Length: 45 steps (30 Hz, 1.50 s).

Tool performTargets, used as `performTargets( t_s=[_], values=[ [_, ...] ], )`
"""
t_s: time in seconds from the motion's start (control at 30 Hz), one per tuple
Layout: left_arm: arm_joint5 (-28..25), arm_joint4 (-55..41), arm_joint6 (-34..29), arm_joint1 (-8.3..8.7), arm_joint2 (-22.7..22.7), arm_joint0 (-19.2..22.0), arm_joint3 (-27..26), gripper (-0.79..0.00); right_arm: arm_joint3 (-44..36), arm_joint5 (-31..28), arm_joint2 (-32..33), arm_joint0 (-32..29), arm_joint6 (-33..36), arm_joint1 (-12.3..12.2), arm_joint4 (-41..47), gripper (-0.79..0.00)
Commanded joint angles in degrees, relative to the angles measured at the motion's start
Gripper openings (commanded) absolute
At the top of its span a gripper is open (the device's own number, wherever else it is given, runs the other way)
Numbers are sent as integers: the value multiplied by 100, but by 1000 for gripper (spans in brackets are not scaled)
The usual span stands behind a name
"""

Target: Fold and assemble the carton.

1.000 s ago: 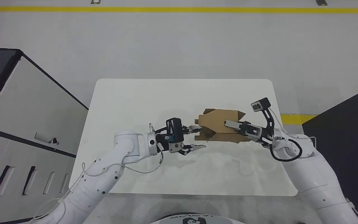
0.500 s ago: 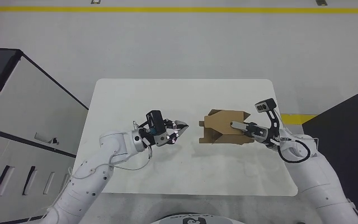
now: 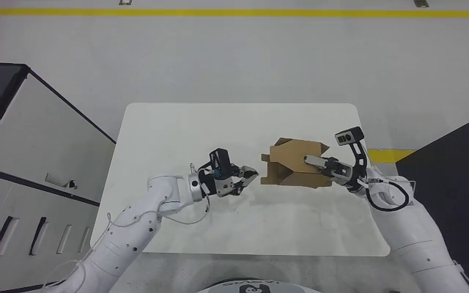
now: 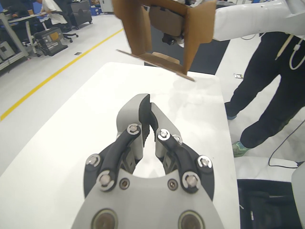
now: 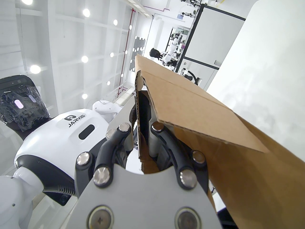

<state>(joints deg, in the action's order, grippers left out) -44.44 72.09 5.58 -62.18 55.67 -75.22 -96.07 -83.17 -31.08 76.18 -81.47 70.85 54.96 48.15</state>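
The brown carton (image 3: 292, 162) is an opened tube with loose flaps, held over the right half of the white table (image 3: 176, 132). In the left wrist view the carton (image 4: 143, 22) hangs above the table with its open end facing that camera. My right gripper (image 3: 314, 160) is shut on one carton wall at its right end; the right wrist view shows the cardboard edge (image 5: 138, 120) pinched between the fingers. To the carton's left, a short gap away, my left gripper (image 3: 250, 176) is well above the table. Its pads (image 4: 143, 110) are pressed together with nothing between them.
A grey cabinet (image 3: 44, 146) stands off the table's left edge. A dark mat (image 3: 440, 157) lies on the floor past the right edge. The table's left half and its front strip (image 3: 256, 234) are bare.
The left gripper pulled back to the left with fingers spread, then came right toward the carton again and shut. The carton and the right gripper shifted slightly to the right.
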Motion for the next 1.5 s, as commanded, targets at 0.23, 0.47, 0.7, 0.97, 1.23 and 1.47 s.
performTargets(
  t_s=[0.23, 0.47, 0.7, 0.97, 1.23, 1.47],
  values=[
    [-98, -212, -126, -193, -644, 470, 255, -785, -41, -249, -155, 52, -438, 79, -453, -785],
    [-37, -222, -68, -233, -682, 571, 282, -785, -33, -226, -215, 48, -436, 104, -608, -785],
    [3, -214, -58, -223, -599, 517, 314, -785, 29, -189, -91, -8, -250, 112, -191, -785],
    [109, -166, 94, -187, -392, 402, 158, -785, 134, 9, -13, 15, 114, 114, -4, -785],
    [35, -126, 111, -163, -313, 303, -26, -785, 141, 33, -12, 5, 194, 133, -88, -785],
    [25, -117, 77, -171, -340, 286, -82, -785, 123, 95, -58, 3, 299, 154, -137, -785]
  ],
)
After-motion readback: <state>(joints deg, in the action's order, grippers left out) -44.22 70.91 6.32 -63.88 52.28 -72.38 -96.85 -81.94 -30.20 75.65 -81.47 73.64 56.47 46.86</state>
